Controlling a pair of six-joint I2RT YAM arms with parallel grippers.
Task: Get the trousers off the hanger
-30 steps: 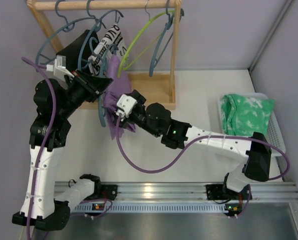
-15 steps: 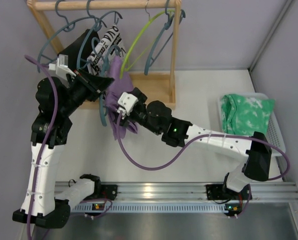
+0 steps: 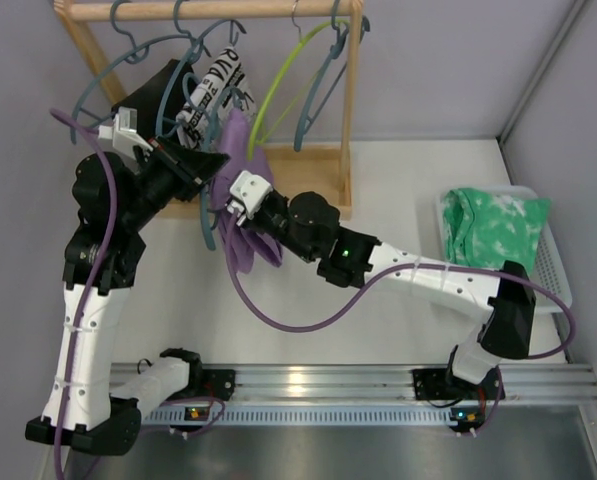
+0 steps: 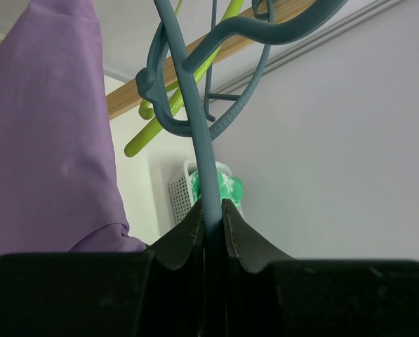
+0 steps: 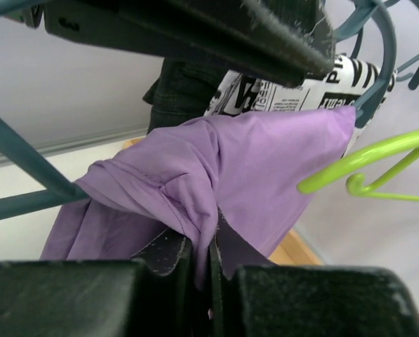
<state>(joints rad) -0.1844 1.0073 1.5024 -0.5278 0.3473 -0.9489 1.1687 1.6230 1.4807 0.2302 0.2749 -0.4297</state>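
Since the purple trousers point(image 5: 251, 161), draped on the hanger point(image 4: 209, 189), look limp and light, the right gripper point(image 5: 201, 247) pinches a fold near it; the left gripper point(image 4: 210, 219) clamps the hanger itself.

The black right pincer point(image 5: 202, 246) pinches plain purple cloth, the purple trousers point(image 5: 195, 168). Just above that pincer show the printed trousers point(image 5: 286, 88), white with dense black lettering (rather like newsprint), and left of them the black trousers point(image 5: 177, 91), plain. A lime-green hanger point(image 5: 363, 165) crosses to the pincer's right. The black left pincer point(image 4: 210, 214) clamps a dusty blue-grey hanger point(image 4: 198, 140). Well right of both pincers, a mottled green-and-white cloth point(image 3: 493, 225) lies in a white basket point(image 3: 556, 275) on the off-white table point(image 3: 408, 180). The rack point(image 3: 208, 10) is pale wood and the cables point(image 3: 298, 325) are purple.
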